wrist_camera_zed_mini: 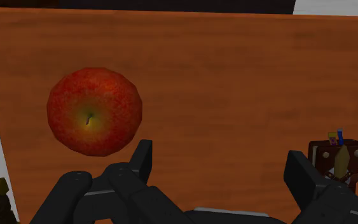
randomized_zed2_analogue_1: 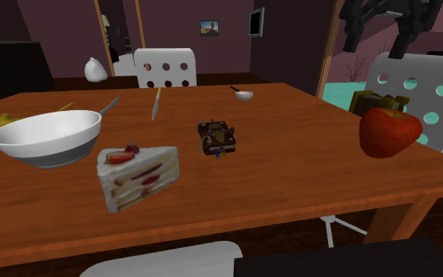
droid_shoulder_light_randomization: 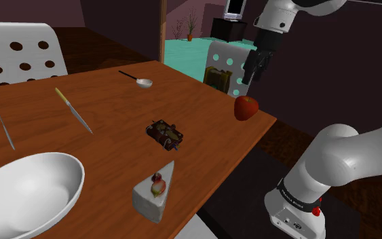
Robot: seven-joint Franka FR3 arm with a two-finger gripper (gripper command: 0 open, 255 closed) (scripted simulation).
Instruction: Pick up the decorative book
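Observation:
The decorative book [droid_shoulder_light_randomization: 165, 132] is a small dark brown object with trinkets on its cover, lying flat near the middle of the wooden table [droid_shoulder_light_randomization: 108, 159]. It also appears in the second exterior view [randomized_zed2_analogue_1: 217, 138] and beside my right finger in the wrist view [wrist_camera_zed_mini: 336, 159]. My black gripper [droid_shoulder_light_randomization: 252, 73] hangs open and empty well above the table's edge, over the red apple [droid_shoulder_light_randomization: 245, 107], some way from the book. From the second exterior view the gripper [randomized_zed2_analogue_1: 378, 39] is high at the right. In the wrist view the gripper [wrist_camera_zed_mini: 222, 167] looks down with the apple [wrist_camera_zed_mini: 95, 111] beyond the left finger.
A cake slice [droid_shoulder_light_randomization: 155, 191] and a white bowl [droid_shoulder_light_randomization: 26, 193] sit near the front edge. A knife [droid_shoulder_light_randomization: 74, 110], a fork [droid_shoulder_light_randomization: 6, 129] and a spoon [droid_shoulder_light_randomization: 138, 80] lie farther back. A white perforated chair [droid_shoulder_light_randomization: 223, 62] holding a dark olive object [droid_shoulder_light_randomization: 218, 78] stands beyond the apple.

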